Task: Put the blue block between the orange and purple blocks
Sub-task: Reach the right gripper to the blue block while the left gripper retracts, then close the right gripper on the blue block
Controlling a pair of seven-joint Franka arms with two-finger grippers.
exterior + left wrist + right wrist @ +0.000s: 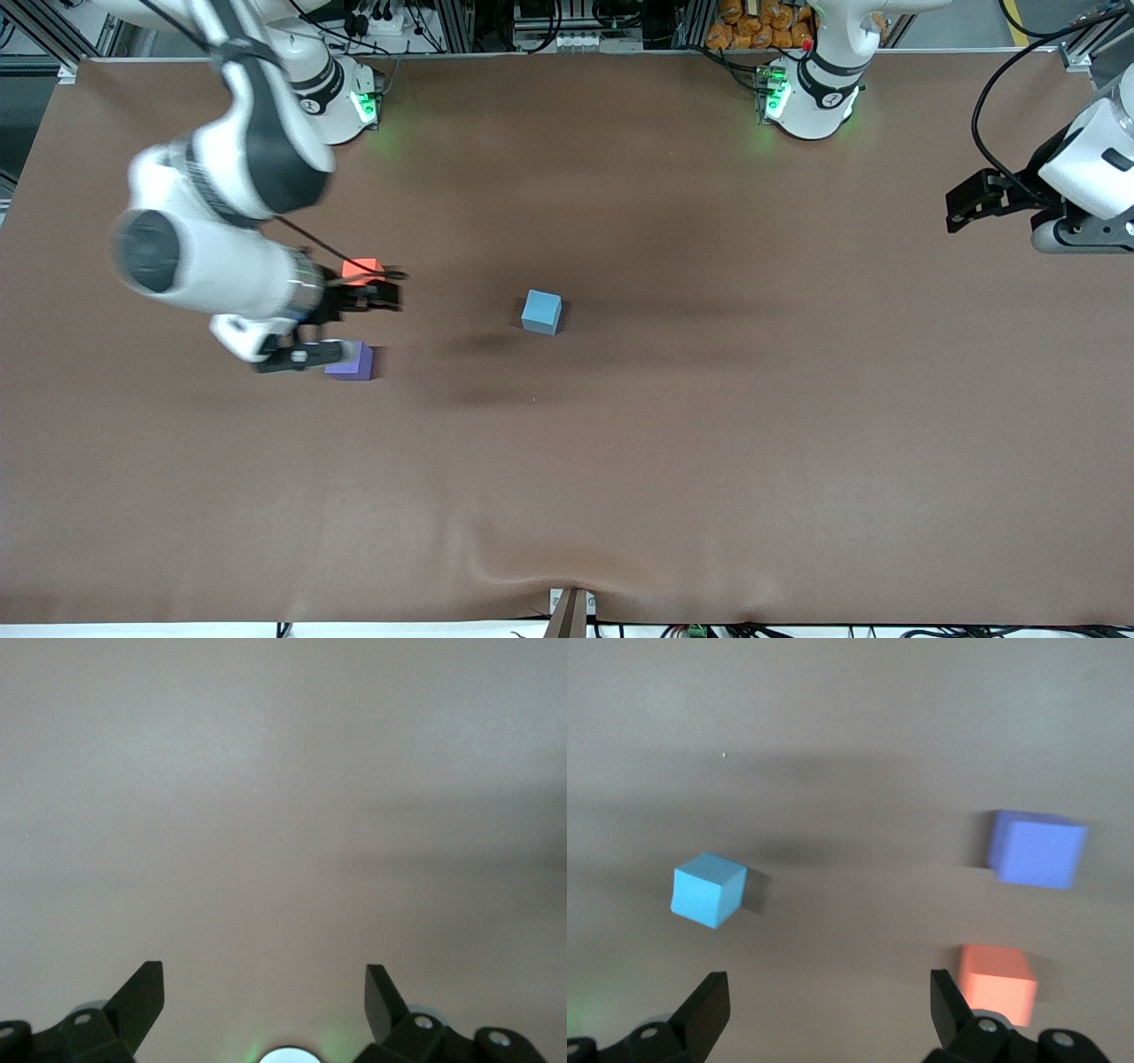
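The blue block (541,311) sits mid-worktop (673,443), well apart from the orange block (362,268) and purple block (352,361), where the right pincer (390,291) hovers, fingers apart, and the left pincer (957,208) waits, likewise spread.

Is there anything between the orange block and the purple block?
No block. In the front view the right gripper hovers open above the gap between orange block and purple block.

A brown counter (709,443) carries a blue block (541,312) mid-surface, with orange (362,268) and purple (353,362) blocks toward the right arm's end.
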